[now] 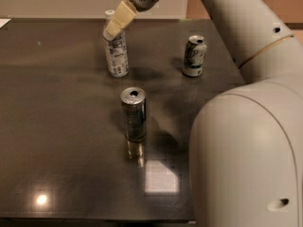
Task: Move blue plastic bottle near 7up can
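The blue plastic bottle point(117, 56) stands upright at the back of the dark table, left of centre; its white cap shows at the top. My gripper point(115, 30) reaches down from the upper middle and sits at the bottle's neck and shoulder, overlapping it. The 7up can point(194, 56) stands upright to the right of the bottle, well apart from it.
A taller silver-grey can point(134, 113) stands upright in the middle of the table point(57, 126), in front of the bottle. My large white arm point(246, 141) fills the right side of the view and hides the table's right part.
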You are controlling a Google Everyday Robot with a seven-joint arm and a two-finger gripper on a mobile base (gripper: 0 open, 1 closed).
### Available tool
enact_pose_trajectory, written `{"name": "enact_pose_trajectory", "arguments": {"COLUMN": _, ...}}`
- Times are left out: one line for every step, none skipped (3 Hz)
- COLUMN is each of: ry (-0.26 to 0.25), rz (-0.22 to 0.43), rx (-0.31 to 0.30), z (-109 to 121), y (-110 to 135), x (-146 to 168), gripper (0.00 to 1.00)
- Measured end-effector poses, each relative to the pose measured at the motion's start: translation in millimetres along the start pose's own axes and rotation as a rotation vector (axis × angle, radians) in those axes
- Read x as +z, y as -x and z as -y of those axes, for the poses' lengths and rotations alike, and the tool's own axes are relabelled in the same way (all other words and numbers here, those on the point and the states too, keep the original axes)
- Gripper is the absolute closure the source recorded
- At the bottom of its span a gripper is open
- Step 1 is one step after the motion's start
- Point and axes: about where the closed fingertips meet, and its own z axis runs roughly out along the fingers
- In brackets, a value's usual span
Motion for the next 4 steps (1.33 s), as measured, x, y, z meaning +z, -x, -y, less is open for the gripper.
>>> {"name": "enact_pose_trajectory", "arguments": {"ry": 0.015, "rz": -0.037, "rx": 0.005, "z": -5.1, "y": -8.0, "x": 12.2, "gripper": 0.0}}
{"name": "enact_pose_trajectory", "arguments": {"ry": 0.034, "rz": -0.053, "rx": 0.0, "z": -12.3, "y": -10.5, "x": 21.7, "gripper": 0.0}}
{"name": "enact_pose_trajectory", "arguments": {"ry": 0.048, "rz": -0.053, "rx": -0.007, "z": -18.2, "y": -9.2, "x": 27.1, "gripper": 0.0}}
{"name": "enact_pose_trajectory", "arguments": {"ry": 0.07, "rz": -0.05, "rx": -0.01, "z": -25.0, "y": -9.7, "x": 31.2, "gripper": 0.17}}
